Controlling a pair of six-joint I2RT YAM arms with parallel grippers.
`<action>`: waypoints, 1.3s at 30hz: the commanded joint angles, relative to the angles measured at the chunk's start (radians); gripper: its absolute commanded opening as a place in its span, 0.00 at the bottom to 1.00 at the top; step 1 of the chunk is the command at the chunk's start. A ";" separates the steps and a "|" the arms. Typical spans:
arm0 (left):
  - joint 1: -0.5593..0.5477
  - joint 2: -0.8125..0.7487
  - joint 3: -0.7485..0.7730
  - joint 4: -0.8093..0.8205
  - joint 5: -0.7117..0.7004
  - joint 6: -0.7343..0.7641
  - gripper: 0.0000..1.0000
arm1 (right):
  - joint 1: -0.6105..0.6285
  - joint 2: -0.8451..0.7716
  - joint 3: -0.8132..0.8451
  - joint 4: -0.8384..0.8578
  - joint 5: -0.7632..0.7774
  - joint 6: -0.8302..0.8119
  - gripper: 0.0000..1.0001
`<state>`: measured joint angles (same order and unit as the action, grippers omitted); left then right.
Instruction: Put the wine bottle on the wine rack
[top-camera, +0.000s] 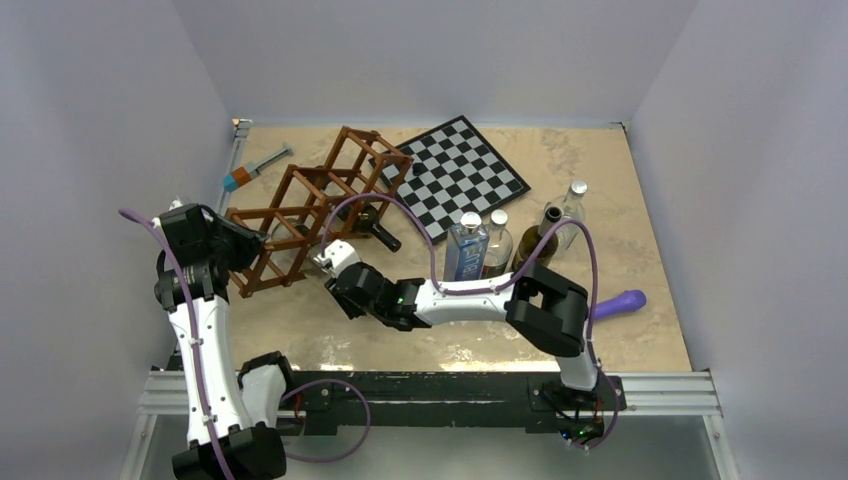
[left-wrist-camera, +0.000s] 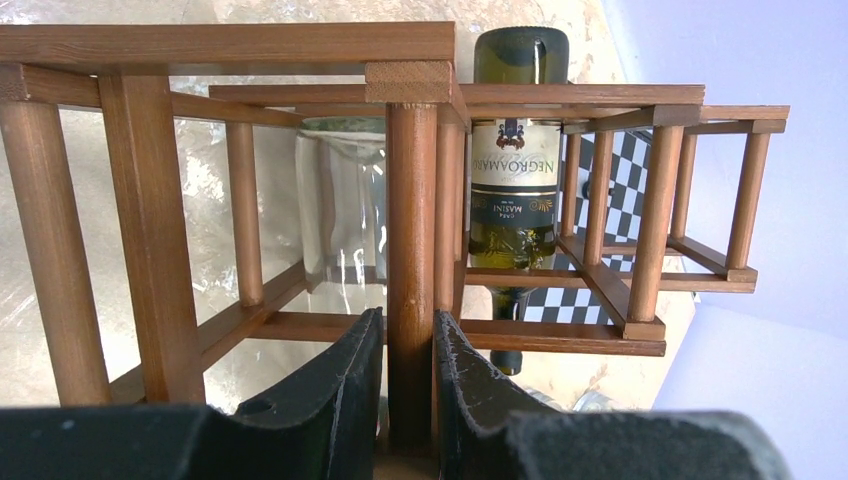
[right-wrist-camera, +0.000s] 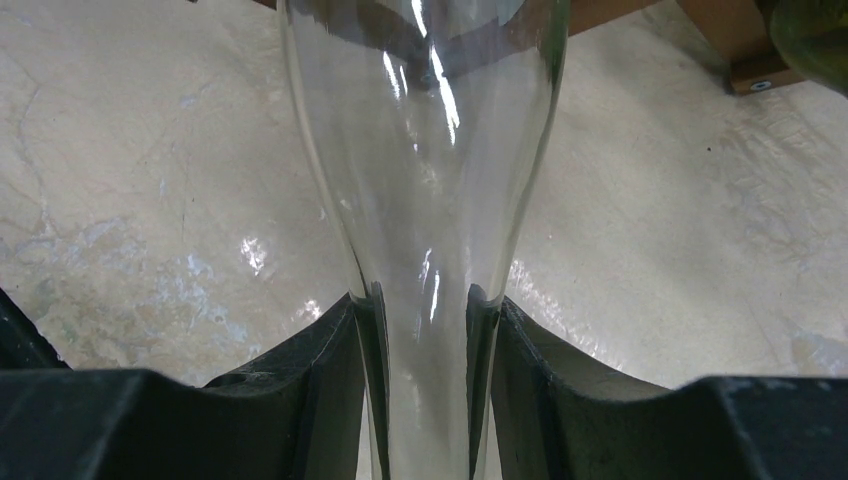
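Noted rack (top-camera: 305, 205) lying on counter (top-camera: 600, 160) at 10 o'clock, checkerboard (top-camera: 455, 178) just beside its 1 o'clock end. Found left jaws clenched on an upright bar at the rack's 8 o'clock end. Found right jaws clamped on neck of clear bottle (right-wrist-camera: 425, 150), body lying inside a rack cell, neck poking out toward 4 o'clock. Spotted green bottle (left-wrist-camera: 515, 190) lying in next cell, at 3 o'clock of the clear one.

Right gripper (right-wrist-camera: 428, 312) clamps clear bottle (right-wrist-camera: 425, 150) neck.
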<state>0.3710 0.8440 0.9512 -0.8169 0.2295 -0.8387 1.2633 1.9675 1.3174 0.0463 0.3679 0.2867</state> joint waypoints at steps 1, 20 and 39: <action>-0.004 0.010 -0.039 -0.086 0.041 -0.003 0.00 | -0.017 -0.032 0.122 0.255 0.025 -0.036 0.00; -0.004 -0.002 -0.059 -0.088 0.043 -0.021 0.00 | -0.058 0.152 0.416 0.174 0.003 -0.089 0.00; -0.004 0.022 -0.037 -0.078 0.027 0.009 0.00 | -0.196 0.056 0.213 0.339 -0.398 0.416 0.00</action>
<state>0.3794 0.8509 0.9318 -0.7452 0.1768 -0.8619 1.1175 2.1304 1.5105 0.0998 0.0513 0.5140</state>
